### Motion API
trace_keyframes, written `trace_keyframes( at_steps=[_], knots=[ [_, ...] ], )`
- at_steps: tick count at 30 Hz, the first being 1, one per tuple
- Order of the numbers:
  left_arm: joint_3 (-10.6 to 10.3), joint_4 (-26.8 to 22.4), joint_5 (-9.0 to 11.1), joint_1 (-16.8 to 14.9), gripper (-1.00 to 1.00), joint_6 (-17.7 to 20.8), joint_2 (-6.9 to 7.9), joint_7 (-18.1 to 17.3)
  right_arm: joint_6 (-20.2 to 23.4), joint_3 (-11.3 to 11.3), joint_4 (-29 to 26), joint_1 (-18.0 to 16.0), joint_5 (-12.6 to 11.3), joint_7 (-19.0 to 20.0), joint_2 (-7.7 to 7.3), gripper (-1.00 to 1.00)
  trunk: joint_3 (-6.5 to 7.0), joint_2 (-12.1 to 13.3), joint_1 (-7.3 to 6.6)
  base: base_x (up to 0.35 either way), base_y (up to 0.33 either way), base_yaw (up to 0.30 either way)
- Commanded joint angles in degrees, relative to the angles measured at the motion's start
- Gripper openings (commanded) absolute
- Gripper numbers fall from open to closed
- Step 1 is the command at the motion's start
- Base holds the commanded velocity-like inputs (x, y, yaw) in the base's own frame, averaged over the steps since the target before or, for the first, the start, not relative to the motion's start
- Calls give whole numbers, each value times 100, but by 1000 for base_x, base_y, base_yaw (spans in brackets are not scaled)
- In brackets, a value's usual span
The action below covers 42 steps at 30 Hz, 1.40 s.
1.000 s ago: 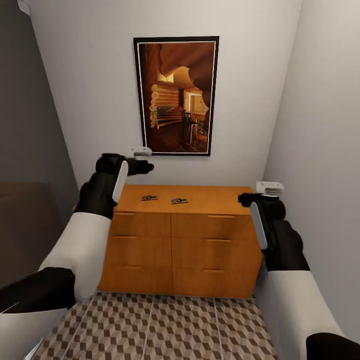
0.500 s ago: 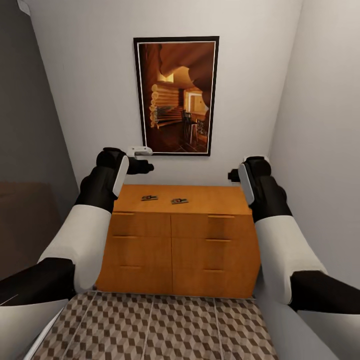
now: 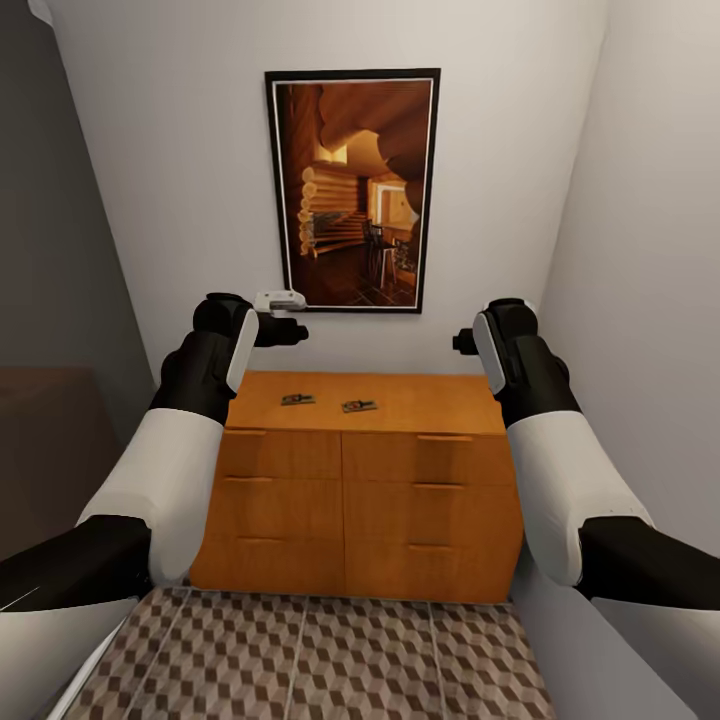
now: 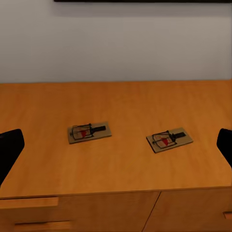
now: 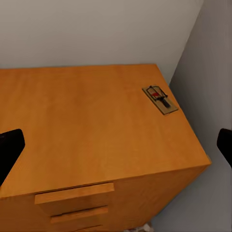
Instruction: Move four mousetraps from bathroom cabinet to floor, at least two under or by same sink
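Note:
The orange-brown cabinet (image 3: 400,480) stands against the back wall. Two mousetraps (image 3: 297,399) (image 3: 358,405) lie flat on its top, left of centre. The left wrist view shows the same two mousetraps (image 4: 89,131) (image 4: 169,139) below my open left gripper (image 4: 116,147). A third mousetrap (image 5: 160,99) lies near the top's back right corner, seen beyond my open right gripper (image 5: 116,145). Both grippers (image 3: 292,333) (image 3: 462,342) hover above the cabinet's front edge, holding nothing. The patterned bathroom floor (image 3: 300,650) lies in front. The sink is out of view.
A framed picture (image 3: 352,190) hangs on the back wall above the cabinet. A pale side wall (image 3: 640,300) runs close along the cabinet's right end, and a dark grey wall (image 3: 50,250) closes the left side. The cabinet's drawers are all shut.
My right arm has lifted from beside the cabinet's right front corner to the same height as the left. The left arm has barely moved. The view has crept slightly closer.

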Motion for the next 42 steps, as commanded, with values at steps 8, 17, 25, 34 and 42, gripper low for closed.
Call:
trace_keyframes(
  at_steps=[8, 17, 25, 34, 42],
  knots=[
    [3, -13, -15, -5, 100, 24, -2, -1, 20, -15, -20, -19, 16, -21, 8, 100, -7, -3, 2, 282, 0, 0],
    [1, -27, -14, -5, 100, 27, -4, -5, 20, -21, -30, -23, -5, -18, 10, 100, -7, -3, 2, 317, 0, 0],
    [4, -46, -14, -5, 100, 35, -5, -5, 20, -18, -19, -23, -43, -20, 9, 100, -7, -3, 2, 303, 0, 0],
    [7, -166, -14, -5, 100, 65, -5, -5, 20, -27, 21, -23, -39, -17, -3, 100, -7, -3, 2, 172, 0, 0],
    [7, -256, -5, -5, 100, 84, -5, 0, 20, -29, 41, -23, -66, -4, -74, 100, -7, -3, 2, 33, 0, 0]
  ],
)
